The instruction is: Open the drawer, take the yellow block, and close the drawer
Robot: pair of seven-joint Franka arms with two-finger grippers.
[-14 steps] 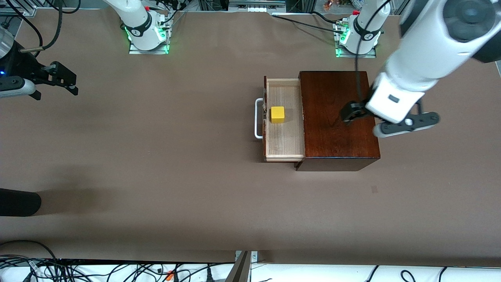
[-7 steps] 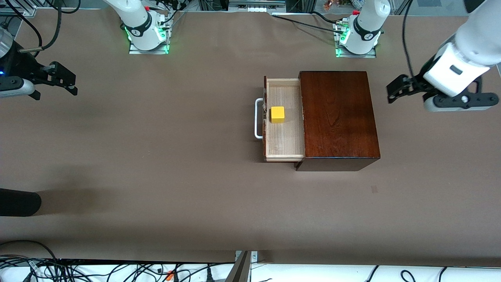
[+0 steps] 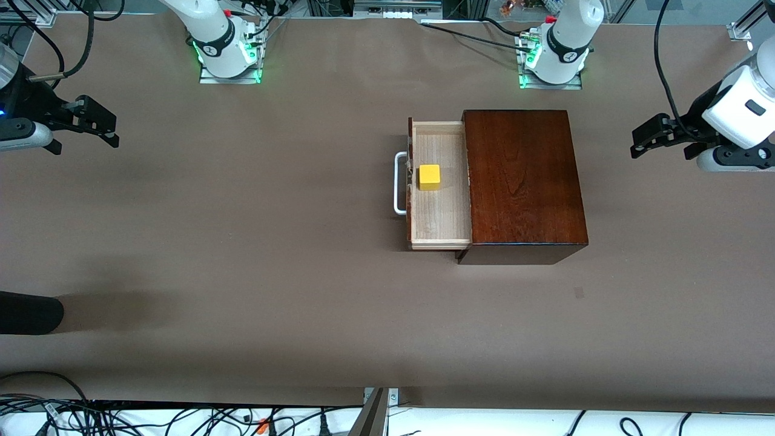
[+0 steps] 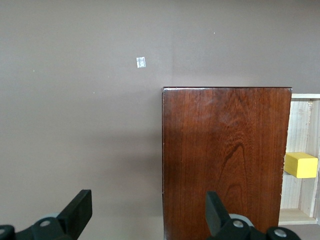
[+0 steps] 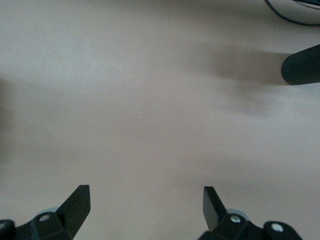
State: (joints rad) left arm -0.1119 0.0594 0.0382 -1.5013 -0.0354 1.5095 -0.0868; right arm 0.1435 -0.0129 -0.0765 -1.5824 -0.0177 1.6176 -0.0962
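— Where is the small bright yellow cube (image 3: 429, 177) found?

— In the pulled-out pale wood drawer (image 3: 440, 224) of the glossy dark mahogany box (image 3: 523, 181), just beside its white U-shaped handle (image 3: 397, 183).

— And the grippers?

— The left gripper (image 3: 645, 138) is held over the brown table (image 3: 242, 242) near the box, fingers apart and empty. The right gripper (image 3: 97, 122) is parked well apart from the box, likewise spread.

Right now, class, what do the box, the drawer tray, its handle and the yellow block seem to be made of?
The box: dark wood, glossy, grain showing. The drawer tray: pale bare-looking wood with fine grain. The handle: smooth white bar, metal or plastic, hard to tell. The yellow block: plain matte faces, perhaps painted wood or plastic.
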